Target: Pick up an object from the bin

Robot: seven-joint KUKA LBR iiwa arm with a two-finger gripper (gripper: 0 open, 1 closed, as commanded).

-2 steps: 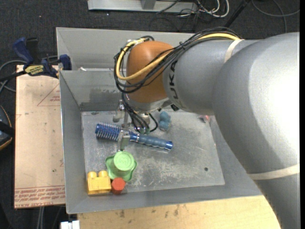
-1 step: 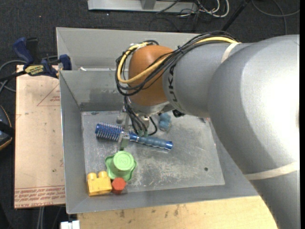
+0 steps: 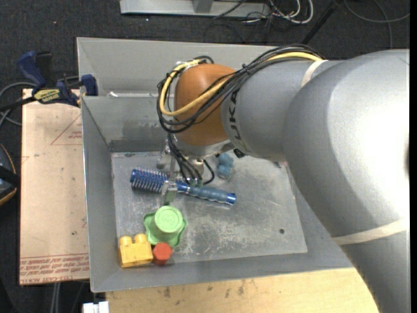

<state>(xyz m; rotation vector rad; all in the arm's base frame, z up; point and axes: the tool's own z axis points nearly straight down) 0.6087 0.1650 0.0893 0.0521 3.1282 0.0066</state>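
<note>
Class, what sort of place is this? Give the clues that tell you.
Probably a robotics lab: a robot arm reaches into a metal bin holding a brush and a yellow block, and cables lie on the floor.

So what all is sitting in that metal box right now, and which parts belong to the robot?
Hairbrush: one, blue, lying across the middle of the floor, bristle head to the left, under the gripper.
Round ridged piece: one, green, front left.
Toy building block: one, yellow, front-left corner.
Small piece: one, red, right beside the block.
Small object: one, light blue, behind the brush, partly hidden.
Bin: one, grey metal.
Arm: one, grey, reaching in from the right, with an orange cover.
Gripper: one, low over the brush's neck.
</note>
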